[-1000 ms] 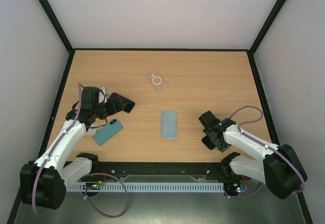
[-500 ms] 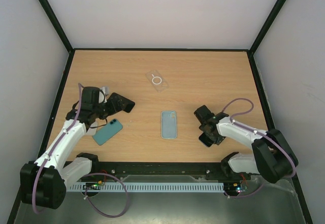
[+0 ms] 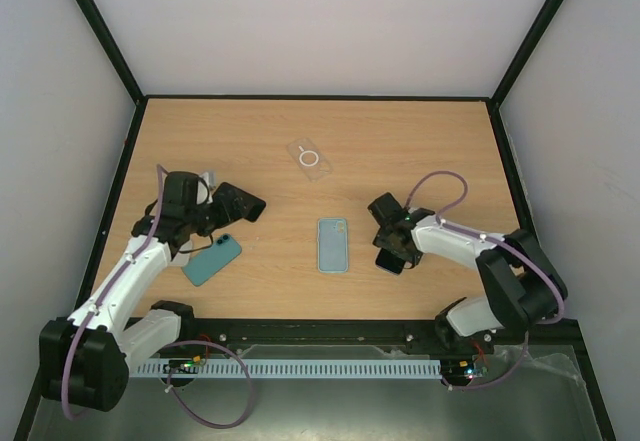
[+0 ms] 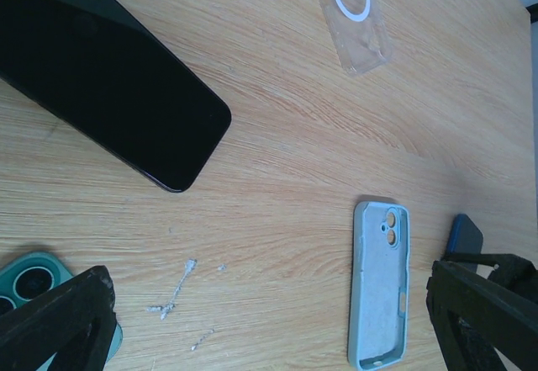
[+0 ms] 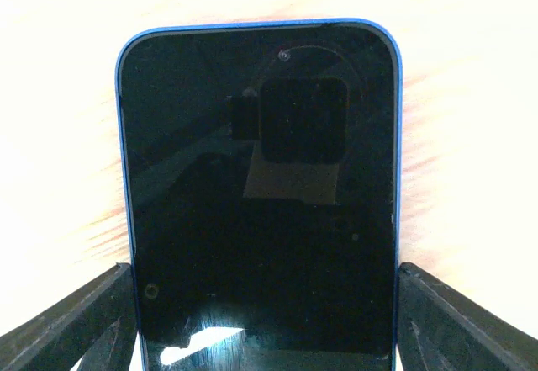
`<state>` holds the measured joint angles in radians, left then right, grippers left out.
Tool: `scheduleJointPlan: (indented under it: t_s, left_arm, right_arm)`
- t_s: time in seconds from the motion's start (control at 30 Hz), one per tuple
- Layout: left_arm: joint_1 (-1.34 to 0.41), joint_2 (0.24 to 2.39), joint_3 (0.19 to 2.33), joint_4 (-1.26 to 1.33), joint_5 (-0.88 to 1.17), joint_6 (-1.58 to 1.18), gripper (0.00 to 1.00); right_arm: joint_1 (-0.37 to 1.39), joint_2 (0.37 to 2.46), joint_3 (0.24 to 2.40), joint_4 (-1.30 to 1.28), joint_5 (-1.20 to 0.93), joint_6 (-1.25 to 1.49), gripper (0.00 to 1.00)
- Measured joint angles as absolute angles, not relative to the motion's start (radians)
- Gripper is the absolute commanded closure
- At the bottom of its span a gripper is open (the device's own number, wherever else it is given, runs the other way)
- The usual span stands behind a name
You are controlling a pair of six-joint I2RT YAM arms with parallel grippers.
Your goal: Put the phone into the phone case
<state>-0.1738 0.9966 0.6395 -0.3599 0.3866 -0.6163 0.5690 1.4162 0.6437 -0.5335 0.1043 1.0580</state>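
**Left arm.** The left gripper (image 4: 267,304) stands over the left part of the table (image 3: 430,141). Its jaws are spread wide and hold nothing.

**Teal handset.** The teal handset (image 3: 212,260) lies flat, just beside the left gripper on the near side. Its camera side faces up.

**Black handset.** The black handset (image 4: 109,110) lies flat with its glossy face up. It appears in the left wrist view, beyond the open fingers.

**Clear case.** The clear case (image 3: 310,158), marked with a white ring, lies toward the far middle of the table. It is well apart from both arms.

**Light-blue case.** The light-blue case (image 3: 333,245) lies at the near middle with its open side up. Its camera cut-out is at the far end, and the case is empty.

**Phone.** The blue-edged phone (image 5: 261,186) lies screen up on the table. It is just right of the light-blue case and apart from it.

**Right arm.** The right gripper (image 5: 265,320) is directly over the phone.
- One finger stands along each long edge of the phone.
- The fingers are at or just beside those edges.
- It cannot be told whether they actually clamp the phone.
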Motion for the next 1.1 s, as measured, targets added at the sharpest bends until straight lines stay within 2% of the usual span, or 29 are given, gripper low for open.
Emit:
scheduleJointPlan:
  t_s: [0.23,0.57,0.8,1.1]
  left_arm:
    - [-0.195,0.995,0.631,-0.356,0.386,-0.629,0.0]
    - [-0.27,0.995,0.627,-0.351,0.353,-0.655,0.0]
    - [-0.294,0.995,0.627,-0.35,0.347,-0.667,0.0]
    - [-0.303,0.975,0.612,-0.339,0.341,-0.682,0.0]
  right_arm:
    - [0.693,1.497,0.71,-0.442,0.083,0.957,0.21]
    - [0.72,1.507,0.71,-0.378,0.073,0.903,0.19]
    - [0.723,1.517,0.711,-0.376,0.096,0.904,0.24]
    - [0.734,1.558,0.742,-0.384,0.142,0.906,0.26]
